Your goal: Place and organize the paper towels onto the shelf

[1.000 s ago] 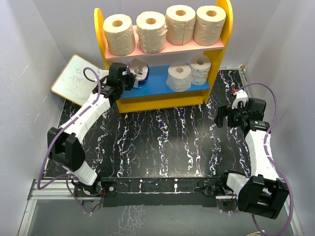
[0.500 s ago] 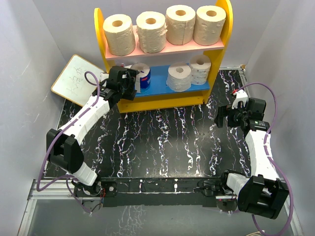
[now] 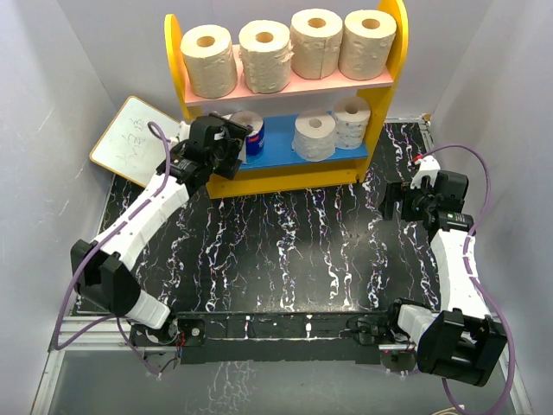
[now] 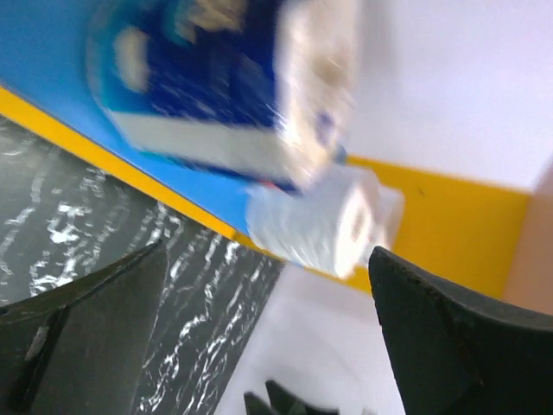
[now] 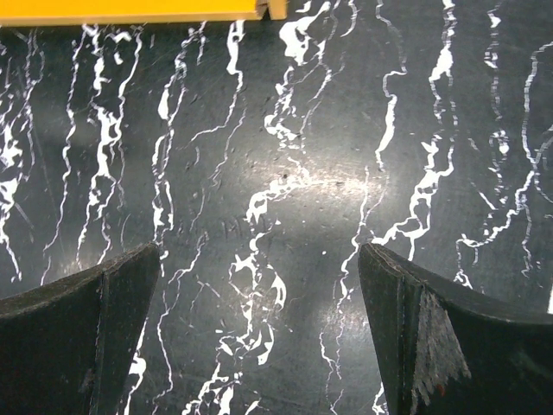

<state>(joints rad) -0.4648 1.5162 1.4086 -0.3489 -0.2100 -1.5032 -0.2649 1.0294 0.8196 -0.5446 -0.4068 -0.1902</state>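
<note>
On your black, white-veined table (pale walls all round), left gripper by the shelf and right gripper both gape empty.

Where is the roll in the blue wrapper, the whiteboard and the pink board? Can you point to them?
blue-wrapped paper roll (image 3: pixel 252 135), top view, on its blue wrapper.
whiteboard (image 3: pixel 130 138), top view, middle of its white face.
pink upper board (image 3: pixel 289 89), top view, on its bare front edge.

Nothing legible — scrawl on the whiteboard too faint and small, print on the blue wrapper blurred
</note>
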